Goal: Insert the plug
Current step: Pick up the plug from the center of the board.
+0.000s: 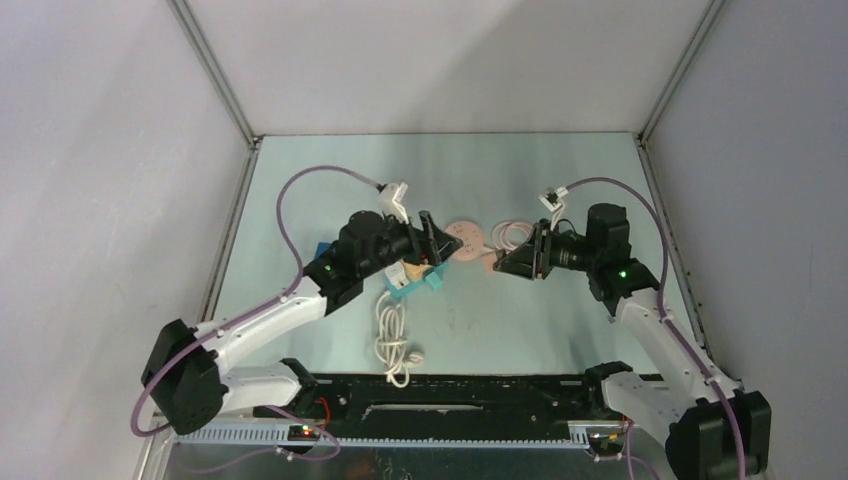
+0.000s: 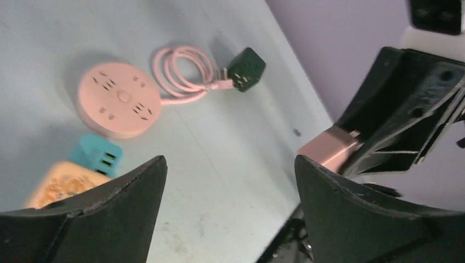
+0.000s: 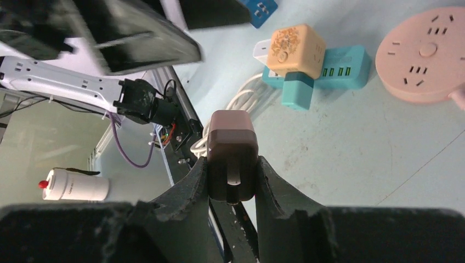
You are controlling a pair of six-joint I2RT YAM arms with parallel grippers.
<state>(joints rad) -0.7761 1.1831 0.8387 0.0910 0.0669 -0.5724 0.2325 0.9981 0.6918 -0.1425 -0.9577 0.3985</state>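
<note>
A pink square plug [image 3: 232,147] sits between my right gripper's [image 3: 231,176] fingers, held above the table. It also shows in the left wrist view [image 2: 328,148] and the top view [image 1: 489,263]. The round pink socket hub [image 1: 466,240] lies flat between the two grippers, also seen in the left wrist view [image 2: 117,101] and the right wrist view [image 3: 425,55]. Its coiled pink cable [image 2: 182,74] lies beside it. My left gripper [image 2: 230,208] is open and empty, hovering left of the hub [image 1: 430,240].
A teal power strip [image 3: 332,68] with an orange cube adapter [image 3: 296,46] on it lies near the left gripper. A white coiled cable [image 1: 395,340] runs toward the near edge. A dark green cube adapter [image 2: 247,68] sits by the pink cable. A blue block [image 3: 260,8] lies farther off.
</note>
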